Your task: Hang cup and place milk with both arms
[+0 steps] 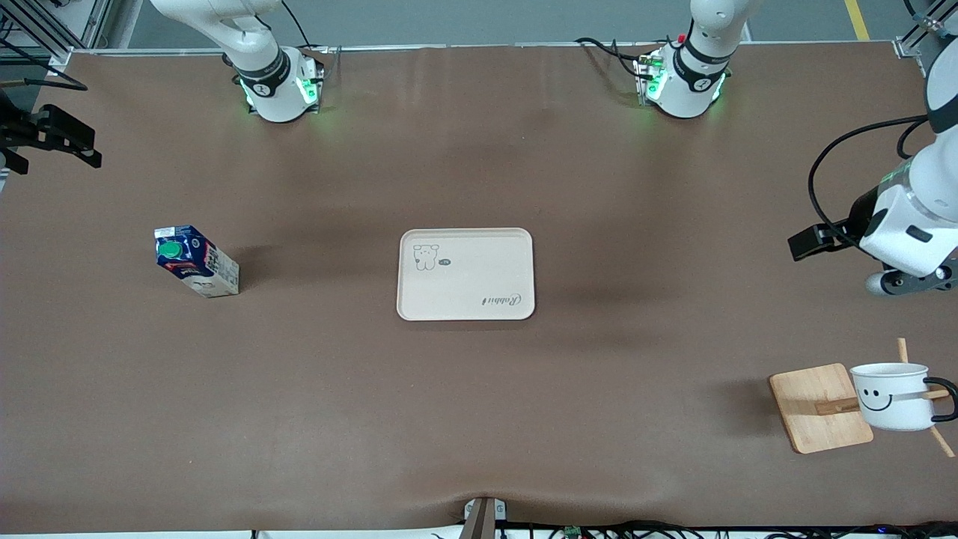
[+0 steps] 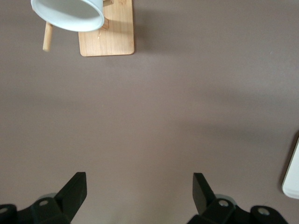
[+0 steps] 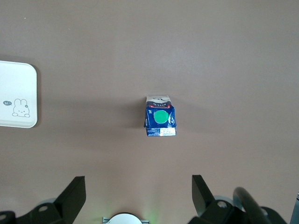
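Observation:
The milk (image 1: 196, 260), a dark-blue carton with a green cap, stands upright on the table toward the right arm's end; it also shows in the right wrist view (image 3: 160, 117). The white cup (image 1: 894, 397) with a smiley face hangs by its black handle on a peg of the wooden rack (image 1: 819, 408) toward the left arm's end; its rim shows in the left wrist view (image 2: 70, 14). My left gripper (image 1: 905, 281) is open and empty, up over the table beside the rack (image 2: 140, 191). My right gripper (image 1: 52, 136) is open and empty, high over the table's end (image 3: 139, 193).
A cream tray (image 1: 465, 274) with a rabbit drawing lies at the table's middle, with nothing on it; it shows in the right wrist view (image 3: 17, 94), and its edge shows in the left wrist view (image 2: 292, 177). Both arm bases glow green at the table's back edge.

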Robot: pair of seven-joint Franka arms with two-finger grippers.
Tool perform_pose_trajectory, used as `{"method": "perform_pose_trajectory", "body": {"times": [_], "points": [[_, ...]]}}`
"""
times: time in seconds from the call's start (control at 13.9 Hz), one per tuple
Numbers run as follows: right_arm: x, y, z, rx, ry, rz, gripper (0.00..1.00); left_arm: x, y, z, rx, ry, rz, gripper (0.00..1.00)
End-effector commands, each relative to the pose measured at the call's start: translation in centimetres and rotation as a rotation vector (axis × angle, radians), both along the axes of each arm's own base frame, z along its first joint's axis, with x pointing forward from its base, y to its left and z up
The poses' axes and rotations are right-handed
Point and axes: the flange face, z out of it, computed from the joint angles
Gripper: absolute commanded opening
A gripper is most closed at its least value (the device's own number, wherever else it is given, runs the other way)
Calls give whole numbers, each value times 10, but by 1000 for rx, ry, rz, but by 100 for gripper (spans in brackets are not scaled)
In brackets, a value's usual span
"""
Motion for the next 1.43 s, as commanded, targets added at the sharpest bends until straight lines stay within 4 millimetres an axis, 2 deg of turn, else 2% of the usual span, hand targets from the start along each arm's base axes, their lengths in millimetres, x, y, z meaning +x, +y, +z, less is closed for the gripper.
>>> {"method": "perform_pose_trajectory", "body": {"times": [0.0,0.14,0.29,0.57,0.79,1.0,1.36], "points": [[0,-2,2,-16,-5,-7,100,-4,8,14,6,4,-75,100],[0,-2,2,-16,-5,-7,100,-3,3,23,52,-13,-65,100],[0,-1,2,-14,-5,-5,100,-13,-8,37,60,-25,-45,100],[0,1,2,22,-9,-7,100,-27,5,57,21,-36,-37,100],[0,-2,1,37,-6,-14,100,-42,5,65,12,-29,-35,100],[0,-2,1,37,-5,-14,100,-60,15,71,-22,-25,-54,100],[0,-3,1,37,-5,-17,100,-82,4,80,-25,-35,-113,100]]}}
